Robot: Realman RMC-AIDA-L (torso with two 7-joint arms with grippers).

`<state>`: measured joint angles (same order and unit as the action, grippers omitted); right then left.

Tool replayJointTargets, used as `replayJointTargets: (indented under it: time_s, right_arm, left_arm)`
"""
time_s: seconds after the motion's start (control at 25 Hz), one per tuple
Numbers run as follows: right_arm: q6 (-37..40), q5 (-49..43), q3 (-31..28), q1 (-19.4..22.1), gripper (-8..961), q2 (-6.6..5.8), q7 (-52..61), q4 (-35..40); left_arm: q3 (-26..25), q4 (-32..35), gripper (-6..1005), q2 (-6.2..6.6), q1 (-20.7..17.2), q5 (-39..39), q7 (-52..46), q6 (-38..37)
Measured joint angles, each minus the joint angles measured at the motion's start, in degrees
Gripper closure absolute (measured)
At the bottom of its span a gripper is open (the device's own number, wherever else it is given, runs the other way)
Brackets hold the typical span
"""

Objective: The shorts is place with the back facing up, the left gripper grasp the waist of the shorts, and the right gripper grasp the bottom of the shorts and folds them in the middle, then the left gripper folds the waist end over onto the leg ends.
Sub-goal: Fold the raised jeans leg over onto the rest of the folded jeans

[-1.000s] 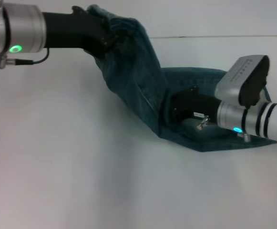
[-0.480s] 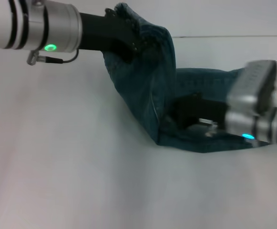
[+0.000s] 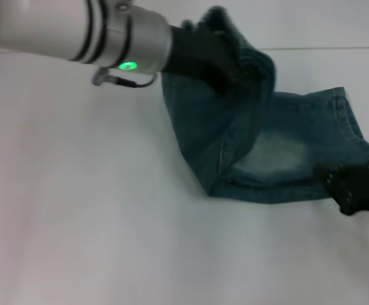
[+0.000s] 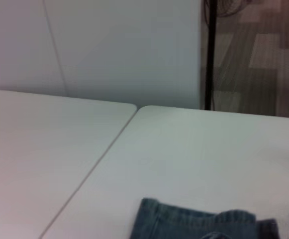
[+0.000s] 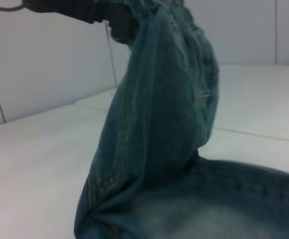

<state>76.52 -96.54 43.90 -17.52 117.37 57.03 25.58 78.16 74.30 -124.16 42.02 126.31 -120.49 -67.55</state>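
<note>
Left gripper (image 3: 225, 60) — fingers clamped on the waist of the shorts (image 3: 248, 47), held raised so the waist end can carry over toward the leg ends (image 3: 352, 121). Its arm reaches in level from the robot's left, silvery wrist trailing. Shorts (image 3: 279, 155) — lower half flat on the white counter (image 3: 95, 216), upper half draped upward. Right gripper (image 3: 355, 187) — low at the near hem corner; cannot tell whether its fingers are open or closed.

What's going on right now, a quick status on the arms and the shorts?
Left gripper shut on the waist of the shorts, lifted. Right gripper off the cloth by the leg ends. Nothing in the way.
</note>
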Motion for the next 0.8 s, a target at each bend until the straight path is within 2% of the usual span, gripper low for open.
replayJointTargets:
  time_s: [0.2, 0.4, 0.52, 0.72, 0.8]
  right_arm:
    - [1.59, -0.11, -0.74, 2.8, 951, 0.23, -0.12, 0.1]
    - [2.88, -1.91, -0.42, 2.66, 951, 0.53, 0.0, -0.21]
    - [4.51, -3.09, -0.4, 2.41, 950, 0.62, 0.21, -0.24]
    - [5.6, -3.93, -0.64, 2.26, 950, 0.63, 0.72, 0.07]
    - [5.8, -3.96, -0.73, 2.04, 951, 0.53, 0.76, 0.08]
  left_arm:
    - [5.25, -3.99, 821, -0.07, 5.5, 0.02, -5.99, 4.94]
    - [13.01, -10.76, 808, -0.45, 9.79, 0.01, -7.52, 12.6]
    - [16.22, -11.84, 800, -0.5, 10.14, 0.04, -9.45, 16.96]
    - [16.35, -11.3, 786, -0.33, 9.83, -0.25, -9.45, 17.46]
    - [16.17, -11.27, 711, -0.32, 9.59, -0.29, -9.44, 17.46]
